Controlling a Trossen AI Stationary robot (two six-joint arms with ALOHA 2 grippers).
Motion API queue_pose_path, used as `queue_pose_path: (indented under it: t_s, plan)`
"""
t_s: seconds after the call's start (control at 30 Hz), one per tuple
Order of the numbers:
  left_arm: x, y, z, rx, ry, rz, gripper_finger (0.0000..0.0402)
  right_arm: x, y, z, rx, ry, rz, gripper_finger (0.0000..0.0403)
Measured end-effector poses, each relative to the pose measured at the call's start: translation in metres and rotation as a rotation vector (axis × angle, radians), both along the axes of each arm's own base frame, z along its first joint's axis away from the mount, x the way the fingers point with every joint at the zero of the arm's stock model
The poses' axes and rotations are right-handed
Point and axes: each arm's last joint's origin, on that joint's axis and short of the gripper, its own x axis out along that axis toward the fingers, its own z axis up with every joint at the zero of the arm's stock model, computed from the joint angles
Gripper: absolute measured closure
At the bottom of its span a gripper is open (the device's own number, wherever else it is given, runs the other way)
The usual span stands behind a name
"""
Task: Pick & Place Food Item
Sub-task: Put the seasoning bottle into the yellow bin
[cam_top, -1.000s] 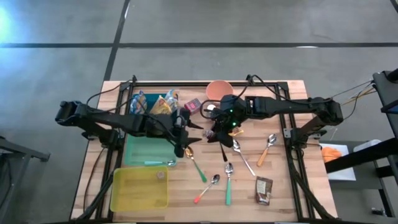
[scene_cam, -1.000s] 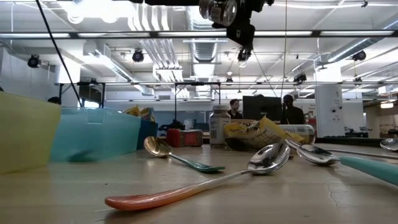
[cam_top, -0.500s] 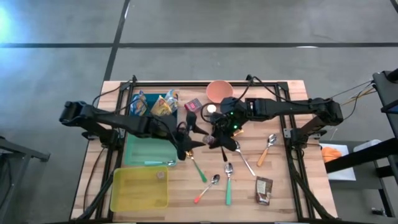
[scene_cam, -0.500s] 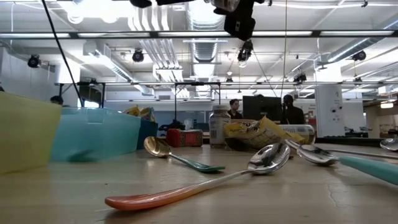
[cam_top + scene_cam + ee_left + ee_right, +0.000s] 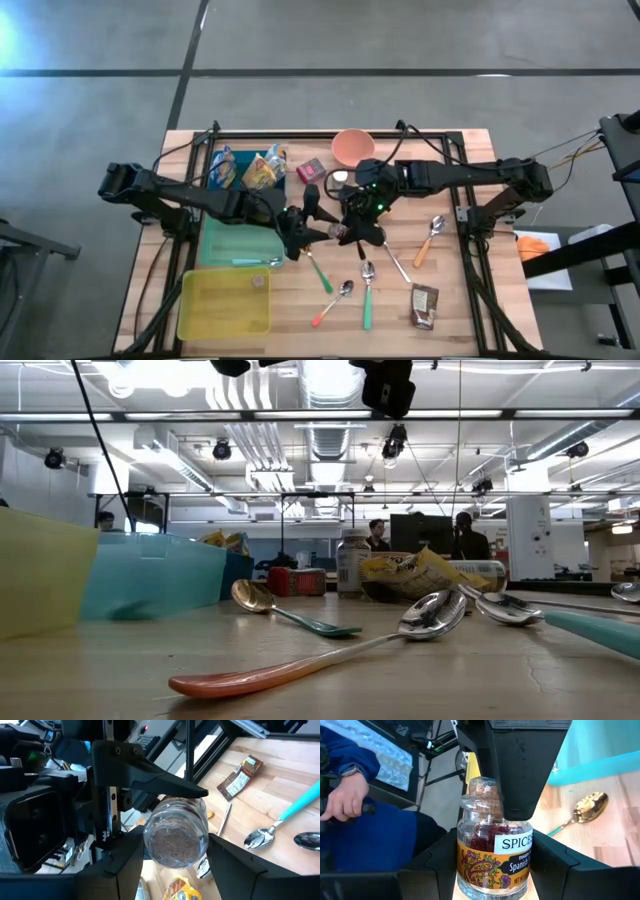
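Observation:
A small glass spice jar [image 5: 492, 852] with a cork stopper and a yellow patterned label hangs in the air over the table's middle [image 5: 340, 230]. Both grippers meet at it. My right gripper [image 5: 495, 862] comes from the table's right and has the jar's body between its fingers. My left gripper [image 5: 175, 845] comes from the left and is part open round the jar's base, which faces its camera. In the low view only dark gripper parts [image 5: 385, 390] show at the top; the jar is out of view there. My left gripper has the jar's base between its two fingers, which lie along the jar. One finger [image 5: 520, 775] reaches the glass shoulder. It comes nearly level from the table's left. The jar is clear of the table. My right gripper pinches the jar's labelled body [image 5: 470, 865] between its two fingers, one on each side. It slants down from the table's right. The jar lies between the two grippers, its base toward the left arm, nothing beneath it.
Below lie several spoons [image 5: 366, 290] and a brown snack packet [image 5: 424, 305]. A teal bin [image 5: 235, 245] and a yellow bin [image 5: 225, 305] stand at the left, snack bags [image 5: 250, 168], a red box [image 5: 310, 170] and an orange bowl [image 5: 352, 146] at the back. A person's hand [image 5: 345, 795] shows beyond the table.
My left gripper has gone toward the table's front and has rolled about its own axis. The jar has stayed lifted over the table's middle.

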Motion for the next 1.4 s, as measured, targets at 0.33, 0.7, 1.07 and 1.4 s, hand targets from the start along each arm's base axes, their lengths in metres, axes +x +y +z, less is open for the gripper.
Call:
queue_pose_path:
  t_s: [0.33, 0.7, 1.07, 1.4]
  plan:
    - [-0.001, -0.006, 0.001, -0.013, -0.002, -0.024, 0.0275, 0.000, 0.001, 0.000, 0.014, 0.006, 0.000, 0.0217]
    - [-0.001, -0.008, 0.001, -0.063, -0.003, -0.013, 0.0265, 0.000, 0.001, 0.000, 0.024, 0.009, -0.005, 0.0217]
    - [0.000, -0.011, 0.008, -0.001, -0.040, -0.059, 0.0113, 0.001, 0.001, 0.000, 0.027, 0.018, -0.031, 0.0217]
    - [0.000, -0.016, 0.007, 0.095, -0.024, -0.096, 0.0077, 0.000, 0.009, 0.001, 0.091, 0.032, 0.032, 0.0217]
